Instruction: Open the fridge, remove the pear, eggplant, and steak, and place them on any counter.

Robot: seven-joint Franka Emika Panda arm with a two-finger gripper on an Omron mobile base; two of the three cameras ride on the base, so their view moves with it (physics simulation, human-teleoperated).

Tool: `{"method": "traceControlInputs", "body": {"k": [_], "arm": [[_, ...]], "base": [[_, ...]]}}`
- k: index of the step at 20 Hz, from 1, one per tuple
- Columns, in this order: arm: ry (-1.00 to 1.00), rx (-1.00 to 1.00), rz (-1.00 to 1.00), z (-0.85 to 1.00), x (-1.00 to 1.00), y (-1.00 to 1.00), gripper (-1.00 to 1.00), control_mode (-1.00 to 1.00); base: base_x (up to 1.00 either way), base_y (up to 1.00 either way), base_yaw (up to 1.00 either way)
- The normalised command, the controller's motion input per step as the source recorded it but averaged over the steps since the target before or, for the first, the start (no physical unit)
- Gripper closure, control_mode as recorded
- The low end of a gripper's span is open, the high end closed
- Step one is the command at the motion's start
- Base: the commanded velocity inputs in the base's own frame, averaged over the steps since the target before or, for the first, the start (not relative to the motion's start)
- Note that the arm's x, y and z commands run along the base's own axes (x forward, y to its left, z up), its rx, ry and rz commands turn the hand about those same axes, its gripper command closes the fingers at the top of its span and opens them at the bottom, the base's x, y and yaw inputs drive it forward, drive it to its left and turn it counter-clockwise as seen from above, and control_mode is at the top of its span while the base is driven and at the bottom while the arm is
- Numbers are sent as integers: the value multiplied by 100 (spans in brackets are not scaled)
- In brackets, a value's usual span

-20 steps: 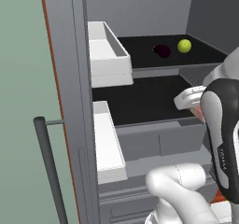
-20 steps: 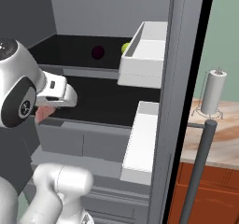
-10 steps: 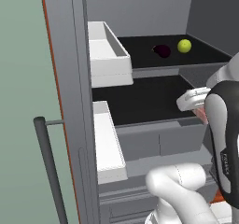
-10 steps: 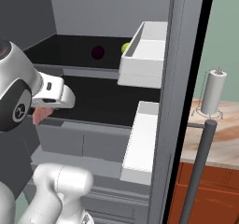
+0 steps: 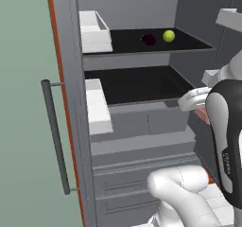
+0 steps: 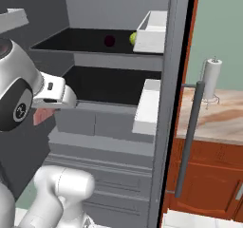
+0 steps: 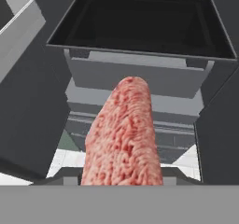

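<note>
The fridge [image 5: 71, 84] stands open with both doors swung wide. On its upper black shelf, the yellow-green pear [image 5: 168, 36] sits just right of the dark eggplant [image 5: 149, 39]. In the right base view the eggplant [image 6: 109, 41] is in plain sight, while the pear [image 6: 133, 38] peeks out beside a door bin. My gripper [image 5: 197, 107] is shut on the pinkish-red steak [image 7: 123, 139], holding it in front of the lower shelf's front lip. The steak [image 6: 42, 116] hangs below the hand and hides the fingertips.
White door bins [image 5: 97, 105] [image 6: 148, 106] jut from both open doors, each door carrying a long bar handle [image 5: 56, 136] [image 6: 189, 137]. Right of the fridge, a beige counter [image 6: 223, 122] over reddish-brown cabinets carries a paper towel holder [image 6: 209, 80]. Drawer fronts [image 5: 137, 169] sit below the shelves.
Both base views have shifted, so the base has moved. The hand with the steak has drawn slightly down and away from the lower shelf; pear and eggplant rest as before.
</note>
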Motion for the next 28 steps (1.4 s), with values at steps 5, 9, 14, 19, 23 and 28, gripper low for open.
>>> {"method": "traceControlInputs", "body": {"k": [5, 9, 14, 19, 23, 28], "arm": [[0, 0, 0, 0, 0, 0, 100, 100], [0, 0, 0, 0, 0, 0, 100, 100], [0, 0, 0, 0, 0, 0, 100, 100], [0, 0, 0, 0, 0, 0, 100, 100], [0, 0, 0, 0, 0, 0, 100, 100], [0, 0, 0, 0, 0, 0, 100, 100]], "base": [[-100, -28, -1], [-53, -65, -1], [-40, -100, 0], [-46, -100, -1], [-60, -100, 0], [7, -98, 0]]}}
